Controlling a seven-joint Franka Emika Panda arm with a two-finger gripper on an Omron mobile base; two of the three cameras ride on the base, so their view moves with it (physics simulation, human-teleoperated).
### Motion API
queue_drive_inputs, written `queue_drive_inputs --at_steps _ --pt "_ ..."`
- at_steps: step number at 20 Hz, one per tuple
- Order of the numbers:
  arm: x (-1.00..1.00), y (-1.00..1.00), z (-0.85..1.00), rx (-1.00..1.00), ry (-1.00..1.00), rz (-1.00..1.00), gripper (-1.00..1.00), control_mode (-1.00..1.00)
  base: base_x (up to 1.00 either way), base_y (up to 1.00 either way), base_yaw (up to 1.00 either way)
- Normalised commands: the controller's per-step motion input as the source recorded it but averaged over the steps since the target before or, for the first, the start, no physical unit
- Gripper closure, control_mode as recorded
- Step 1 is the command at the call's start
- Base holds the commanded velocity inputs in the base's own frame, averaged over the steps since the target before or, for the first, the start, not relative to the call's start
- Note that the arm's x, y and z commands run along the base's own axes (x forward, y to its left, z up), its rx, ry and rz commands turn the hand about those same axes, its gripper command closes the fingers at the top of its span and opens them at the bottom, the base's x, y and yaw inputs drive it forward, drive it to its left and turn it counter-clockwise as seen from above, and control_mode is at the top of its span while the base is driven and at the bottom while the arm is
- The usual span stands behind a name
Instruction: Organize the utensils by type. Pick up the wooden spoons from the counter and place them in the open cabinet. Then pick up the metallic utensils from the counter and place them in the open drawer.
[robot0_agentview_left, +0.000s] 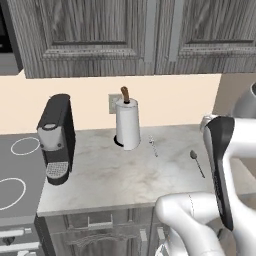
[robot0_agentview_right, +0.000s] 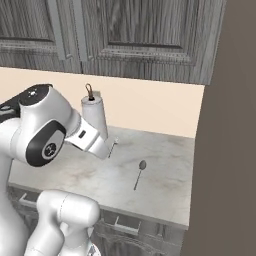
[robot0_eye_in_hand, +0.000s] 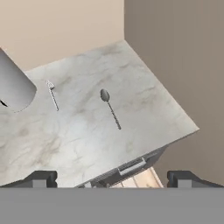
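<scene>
While the two-finger gripper (robot0_eye_in_hand: 112, 178) hangs spread wide and empty above the light grey marbled stone counter (robot0_eye_in_hand: 87, 144), the small shiny silver spoon (robot0_eye_in_hand: 110, 108) lies flat on open stone, well clear of the slab edge. The slimmer silver utensil (robot0_eye_in_hand: 53, 96) lies beside a white paper-towel roll (robot0_agentview_left: 128, 125).

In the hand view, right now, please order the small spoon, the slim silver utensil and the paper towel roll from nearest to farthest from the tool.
Judged from the open tool at the bottom edge:
1. Small spoon, mid-counter, just above the tool.
2. Slim silver utensil, farther back, to the left.
3. Paper towel roll, at the far left edge, beside that utensil.
</scene>
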Motion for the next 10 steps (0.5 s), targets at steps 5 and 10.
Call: queue_drive_inputs --at_steps 5,10 --pt "0.39 -0.24 -0.46 0.0 0.3 0.15 -1.0 -1.0 0.0 0.0 0.0" --pt "0.48 -0.35 -0.6 0.0 0.28 0.13 -1.0 -1.0 0.0 0.0 0.0"
